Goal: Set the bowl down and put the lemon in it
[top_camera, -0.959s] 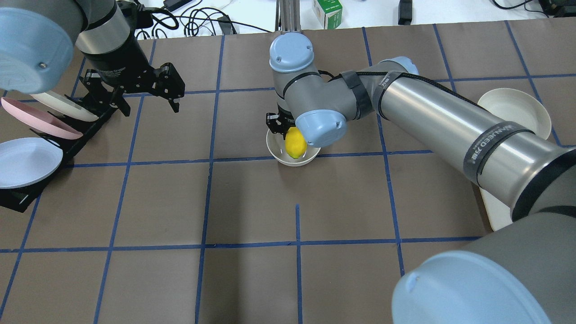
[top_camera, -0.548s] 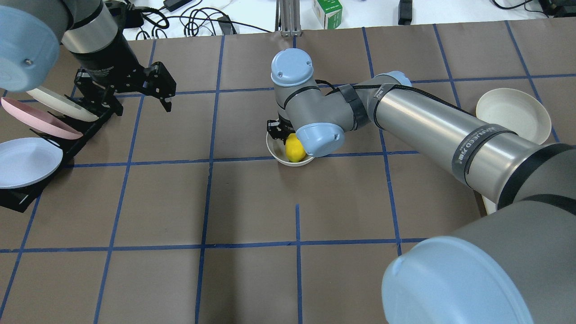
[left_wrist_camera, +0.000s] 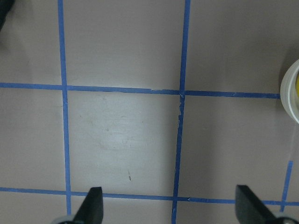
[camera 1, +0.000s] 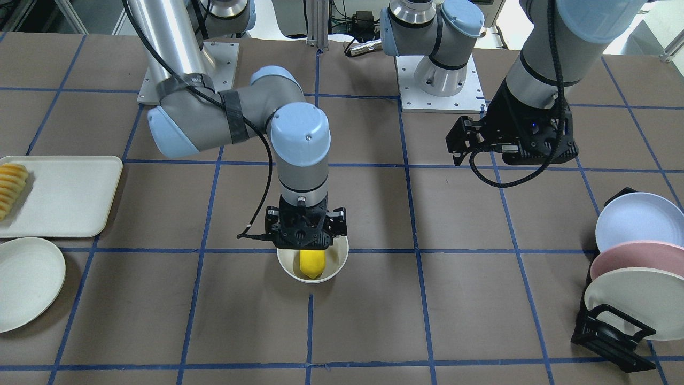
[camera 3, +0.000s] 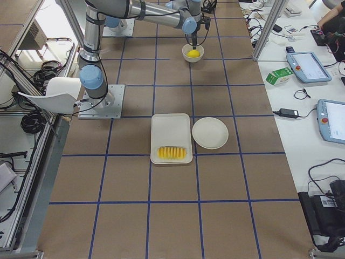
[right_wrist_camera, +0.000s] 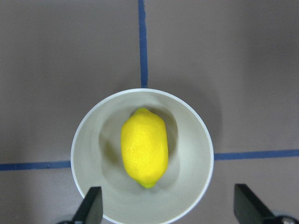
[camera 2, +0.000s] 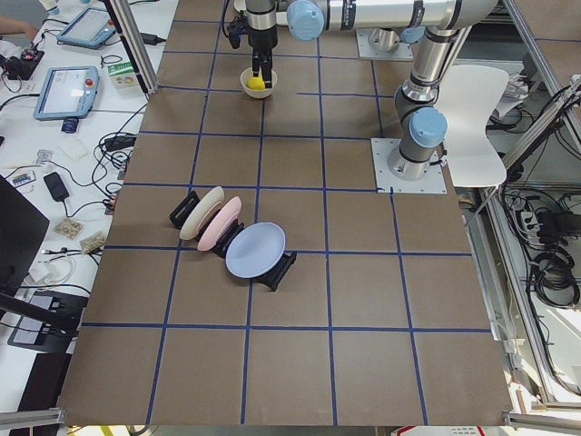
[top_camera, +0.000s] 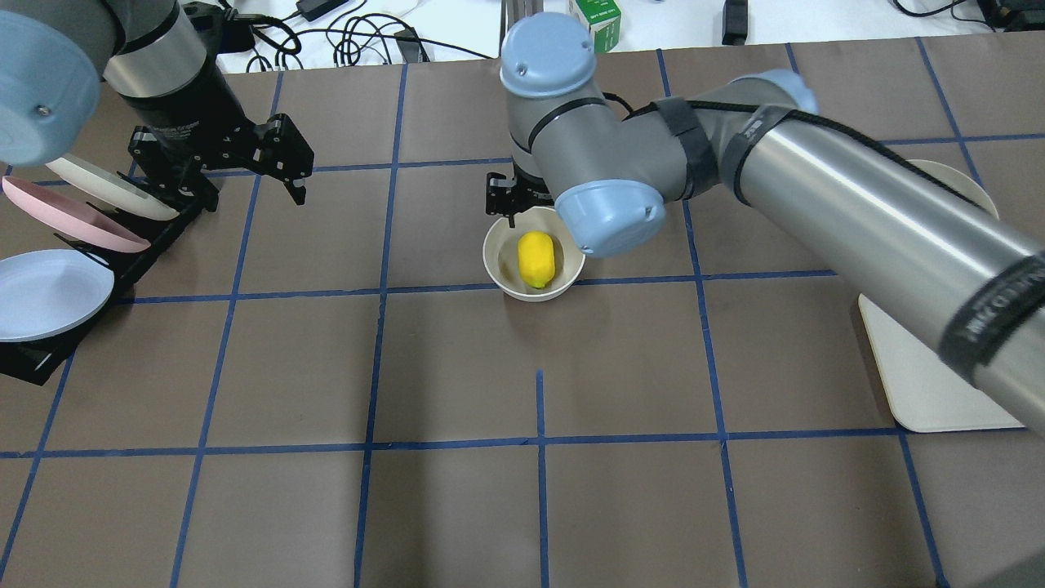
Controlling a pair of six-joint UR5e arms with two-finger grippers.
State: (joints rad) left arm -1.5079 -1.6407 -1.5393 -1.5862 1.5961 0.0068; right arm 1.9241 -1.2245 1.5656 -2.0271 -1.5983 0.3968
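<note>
The lemon (right_wrist_camera: 145, 147) lies inside the bowl (right_wrist_camera: 189, 163), on its bottom, with its long axis pointing from the robot's edge of the desk (top_camera: 457, 506) toward the far edge. The bowl stands upright about halfway between the two ends of the desk, somewhat nearer to the far edge than to the robot's edge, and it sits over a crossing of the blue tape lines (top_camera: 375, 367).

The right gripper (camera 1: 307, 241) hangs straight above the bowl and points down. Its two fingers (right_wrist_camera: 92, 207) are spread wide – though narrower than the bowl – and they touch neither the lemon nor the rim. It holds nothing.

The left gripper (camera 1: 510, 151) hovers over the left half of the desk, near the rack (top_camera: 33, 351). Its fingers (left_wrist_camera: 93, 207) are also spread apart, and between them only the bare brown desk with tape lines is seen, so it holds nothing. In its wrist camera, a small part of the bowl's rim shows at the right border.

The rack stands near the left end of the desk and carries three plates on edge: a pale blue plate (top_camera: 49, 294), a pink plate (top_camera: 65, 216) and a cream plate (top_camera: 106, 184).

Near the right end lies a flat white tray (camera 1: 64, 198) with sliced orange food (camera 1: 12, 190) at its outer side. A shallow round dish (camera 1: 26, 283) lies just beside the tray, on the side of the far edge.
</note>
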